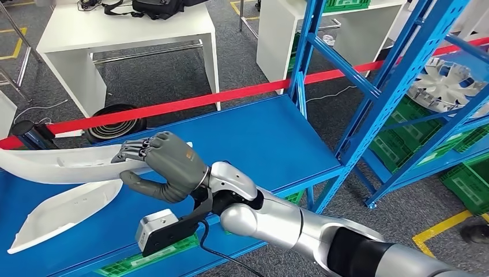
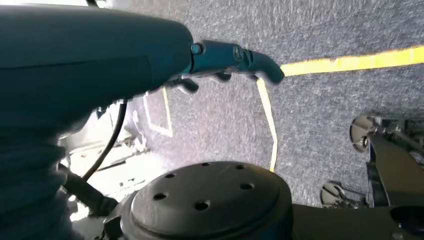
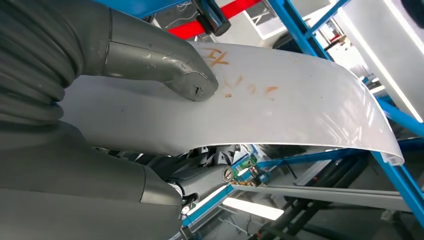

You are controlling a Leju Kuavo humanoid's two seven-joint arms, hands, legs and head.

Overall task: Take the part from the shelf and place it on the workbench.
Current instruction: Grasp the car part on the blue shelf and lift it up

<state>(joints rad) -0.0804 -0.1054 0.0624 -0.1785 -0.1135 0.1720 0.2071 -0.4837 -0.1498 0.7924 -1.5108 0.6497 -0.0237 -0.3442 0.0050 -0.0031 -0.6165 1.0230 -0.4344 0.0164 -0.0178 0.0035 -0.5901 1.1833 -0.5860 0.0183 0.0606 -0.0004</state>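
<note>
Part (image 1: 52, 164) in right robot hand (image 1: 164, 164) grasp, over blue shelf (image 1: 259, 138).

- The long curved white plastic part (image 3: 280, 105) carries orange handwritten marks on its pale face. In the right wrist view, one mark near the part's edge, at about 1 o'clock from the thick grey thumb (image 3: 165, 67) of the right hand (image 3: 75, 125), looks like a character or a pair of crossed strokes, but it cannot be read.
- Fainter orange smudges follow at about 3 o'clock from the thumb tip; they are too smeared to make out as letters or numbers.
- No other readable text, brand or number shows.
</note>
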